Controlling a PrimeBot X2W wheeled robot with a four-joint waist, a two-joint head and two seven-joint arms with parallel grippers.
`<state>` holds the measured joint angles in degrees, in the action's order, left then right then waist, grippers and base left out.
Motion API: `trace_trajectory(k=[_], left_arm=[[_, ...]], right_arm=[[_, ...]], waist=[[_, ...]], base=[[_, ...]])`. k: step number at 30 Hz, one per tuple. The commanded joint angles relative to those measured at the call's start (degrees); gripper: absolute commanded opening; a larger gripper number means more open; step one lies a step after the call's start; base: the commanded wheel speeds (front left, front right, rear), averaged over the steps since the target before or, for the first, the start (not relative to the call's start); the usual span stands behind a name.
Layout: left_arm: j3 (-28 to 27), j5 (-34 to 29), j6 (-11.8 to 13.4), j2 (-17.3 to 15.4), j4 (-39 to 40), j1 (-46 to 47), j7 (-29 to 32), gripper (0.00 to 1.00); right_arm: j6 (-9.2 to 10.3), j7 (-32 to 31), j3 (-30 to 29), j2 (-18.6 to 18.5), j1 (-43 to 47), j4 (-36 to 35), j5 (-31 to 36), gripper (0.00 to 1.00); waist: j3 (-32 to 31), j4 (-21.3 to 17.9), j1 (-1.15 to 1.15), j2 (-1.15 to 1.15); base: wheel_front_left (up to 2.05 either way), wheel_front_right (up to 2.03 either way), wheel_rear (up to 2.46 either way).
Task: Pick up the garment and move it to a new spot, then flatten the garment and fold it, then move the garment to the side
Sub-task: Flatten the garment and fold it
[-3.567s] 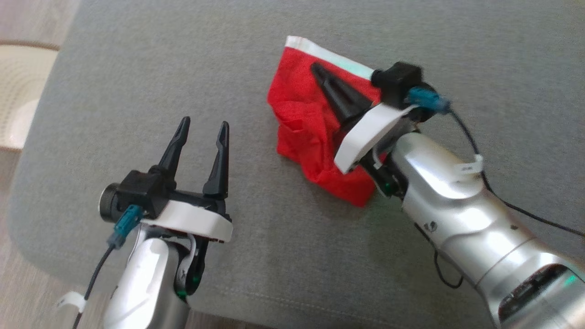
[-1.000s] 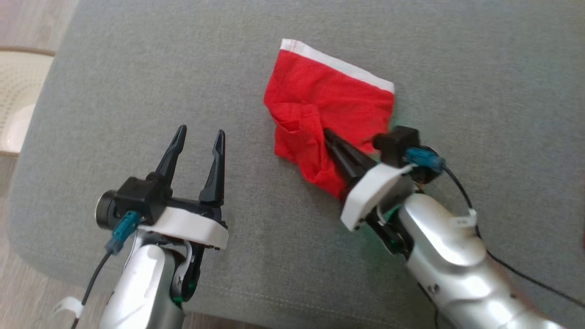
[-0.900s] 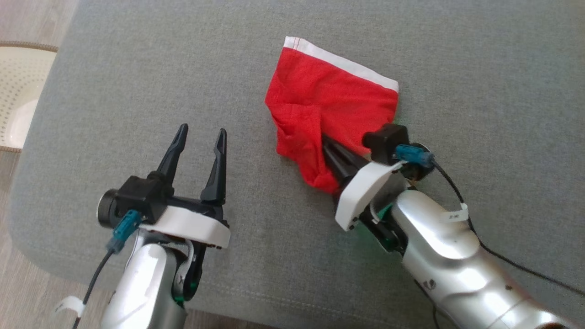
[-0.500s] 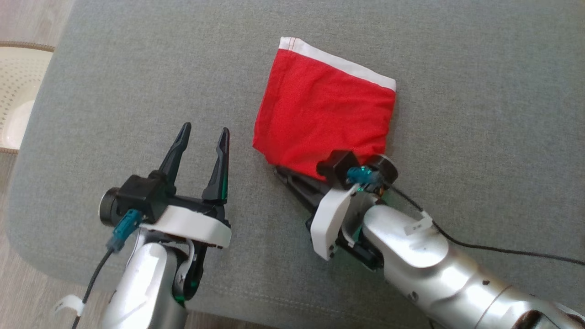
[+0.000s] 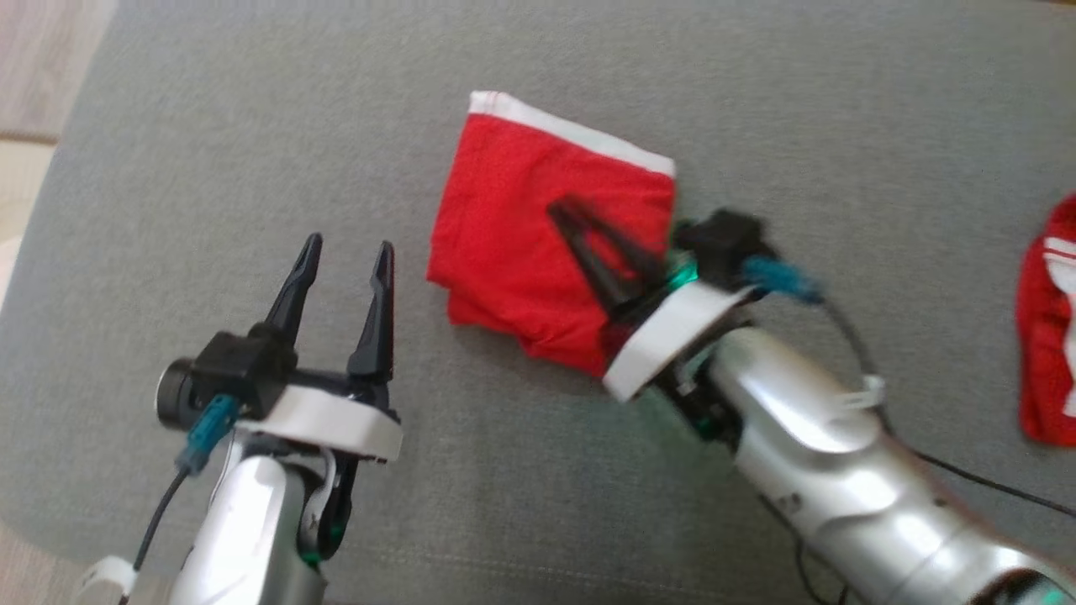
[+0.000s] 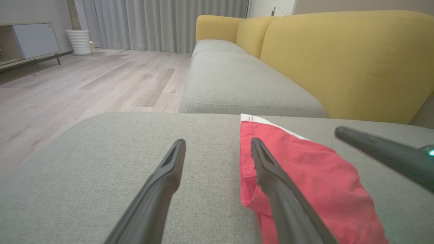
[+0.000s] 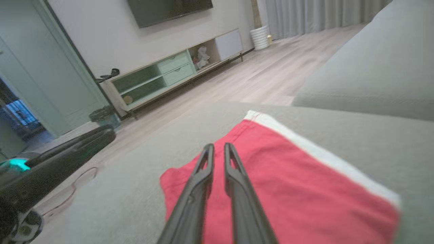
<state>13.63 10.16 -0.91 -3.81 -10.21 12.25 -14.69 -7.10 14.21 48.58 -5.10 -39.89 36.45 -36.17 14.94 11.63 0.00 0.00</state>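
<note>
Swinging up off the near edge, the right gripper [image 5: 561,210] now lies over the garment [image 5: 496,218]. At its 8 o'clock the left gripper [image 5: 348,245] gapes empty. Folded, it rests mid-cushion [image 5: 210,126], waistband running 10 to 4. Nearer, the right gripper is almost closed, grips nothing and points toward 11.

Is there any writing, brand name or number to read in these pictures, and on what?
No text is legible.
White tag on the right forearm: blurred, unreadable.
Small dark mark on that forearm: too small to read.
Red garment: no print seen.
</note>
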Motion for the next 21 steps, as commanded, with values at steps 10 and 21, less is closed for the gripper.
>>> trace_trajectory(k=[10, 21], left_arm=[[-3.90, -0.71, 1.22, -2.95, 2.81, -2.46, -0.30, 1.00], [-4.45, 0.06, 1.60, -4.81, 3.86, -6.25, 0.74, 1.00]], right_arm=[[-0.39, -0.29, -28.77, -2.54, 16.99, -17.27, 16.63, 1.00], [-0.39, -11.51, -45.45, -0.03, 35.64, -39.29, 26.37, 1.00]], waist=[[-5.23, -5.43, 0.00, 0.00], [-9.19, -7.45, 0.00, 0.00]], base=[[0.00, 0.00, 0.00], [0.00, 0.00, 0.00]])
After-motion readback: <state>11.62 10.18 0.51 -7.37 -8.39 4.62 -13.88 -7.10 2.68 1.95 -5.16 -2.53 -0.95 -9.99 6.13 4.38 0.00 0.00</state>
